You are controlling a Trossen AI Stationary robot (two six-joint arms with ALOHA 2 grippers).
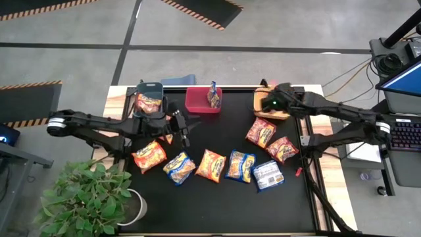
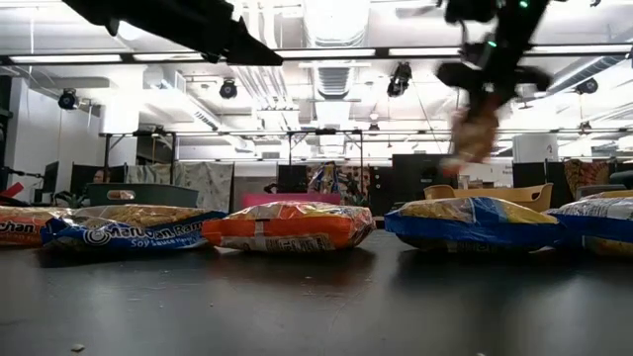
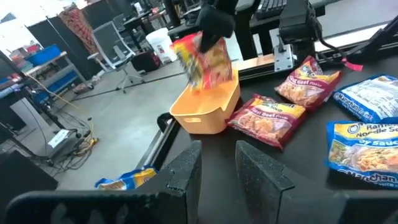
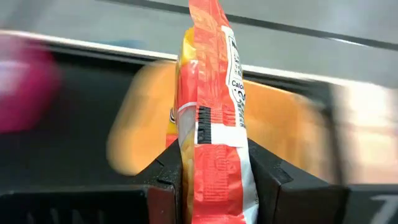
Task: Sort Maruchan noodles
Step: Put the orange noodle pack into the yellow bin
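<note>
My right gripper [image 1: 268, 103] is up over the orange bin [image 1: 279, 113] at the far right, shut on a red-orange noodle packet [image 3: 204, 57]. My left gripper [image 3: 217, 163] hovers open and empty above the mat's left half [image 1: 183, 131]. Several packets lie flat on the black mat: orange ones [image 1: 150, 156] [image 1: 211, 164], blue-and-yellow ones [image 1: 179, 166] [image 1: 241, 166], a silver-white one [image 1: 268, 175] and two red ones [image 1: 261, 131] [image 1: 283, 149]. A blue packet [image 1: 214, 95] stands in the red bin [image 1: 197, 102]. An orange packet lies in the dark grey bin [image 1: 149, 100]. My right gripper pinches the packet's two flat faces [image 4: 214, 146] between its two fingers, near the packet's upper end. The fingers slant down from above. The packet hangs edgewise below them [image 2: 473, 133], over the orange bin and lifted clear of the mat.
A potted plant [image 1: 85, 197] stands at the table's near left corner. The three bins line the mat's far edge. A keyboard and laptop [image 1: 404, 125] sit beyond the right edge. Bare mat lies near the front edge.
</note>
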